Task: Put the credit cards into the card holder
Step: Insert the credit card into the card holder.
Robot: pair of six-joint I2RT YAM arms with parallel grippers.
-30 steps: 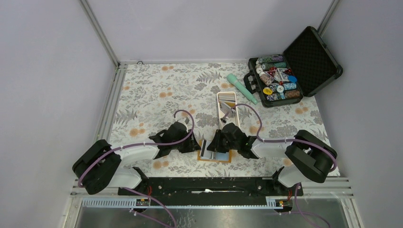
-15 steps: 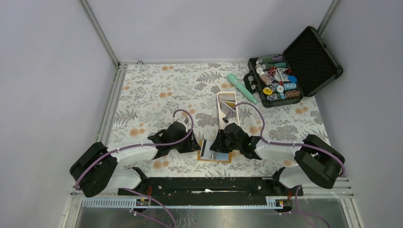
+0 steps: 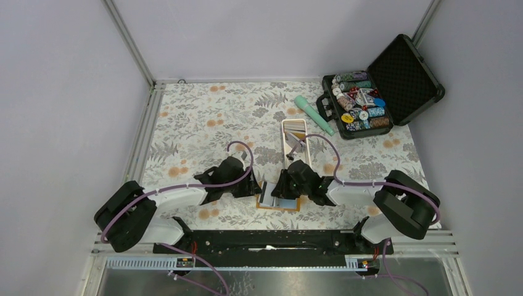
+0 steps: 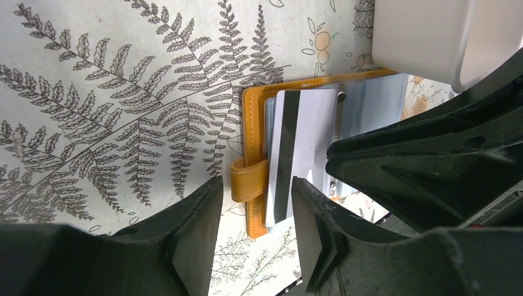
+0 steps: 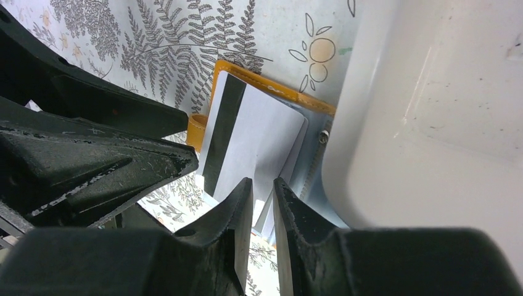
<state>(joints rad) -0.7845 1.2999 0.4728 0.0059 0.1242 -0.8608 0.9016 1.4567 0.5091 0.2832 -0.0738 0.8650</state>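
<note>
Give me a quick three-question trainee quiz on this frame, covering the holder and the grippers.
1. True or false: the card holder lies shut with its tab snapped.
2. What lies on the card holder's pockets? A) a coin B) a white card with a black stripe C) a key
3. Whose jaws stand wider apart, the left gripper or the right gripper?
Key: 1 false, it lies open; 2 B; 3 the left gripper.
</note>
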